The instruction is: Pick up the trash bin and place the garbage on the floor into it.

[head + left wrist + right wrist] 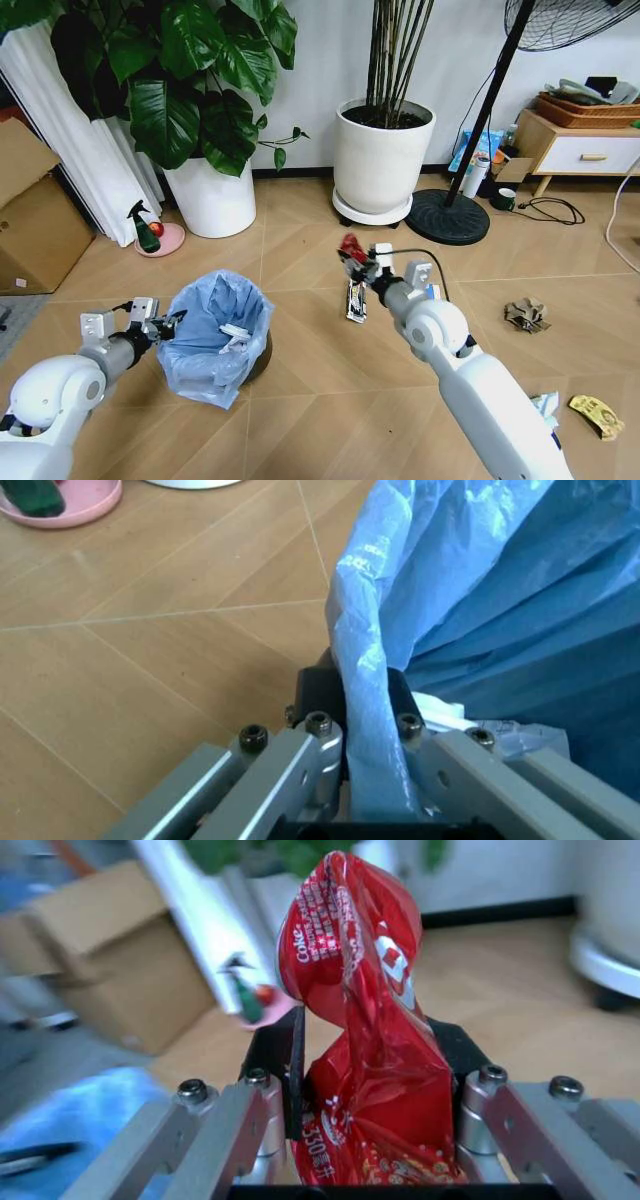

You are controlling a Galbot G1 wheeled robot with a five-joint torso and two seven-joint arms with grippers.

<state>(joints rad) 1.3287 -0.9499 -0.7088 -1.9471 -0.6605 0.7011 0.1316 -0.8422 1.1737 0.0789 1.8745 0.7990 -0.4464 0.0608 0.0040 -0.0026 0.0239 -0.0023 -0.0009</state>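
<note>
The trash bin (215, 340) with its light blue bag (480, 592) is tilted over the wooden floor (320, 390). My left gripper (168, 323) is shut on its rim, the bag pinched between the fingers (320, 735). White scraps (235, 333) lie inside. My right gripper (358, 258) is raised to the right of the bin, shut on a crumpled red plastic wrapper. On the floor lie a black-white wrapper (355, 300), crumpled brown paper (526, 314), a yellow wrapper (596, 416) and a pale scrap (546, 405).
Two big white plant pots (212, 198) (382, 155) stand at the back, with a fan base (447, 217) to their right. A green spray bottle (146, 230) sits on a pink dish, a cardboard box (35, 225) at the left, a wooden cabinet (580, 150) and cable (550, 208) at the right.
</note>
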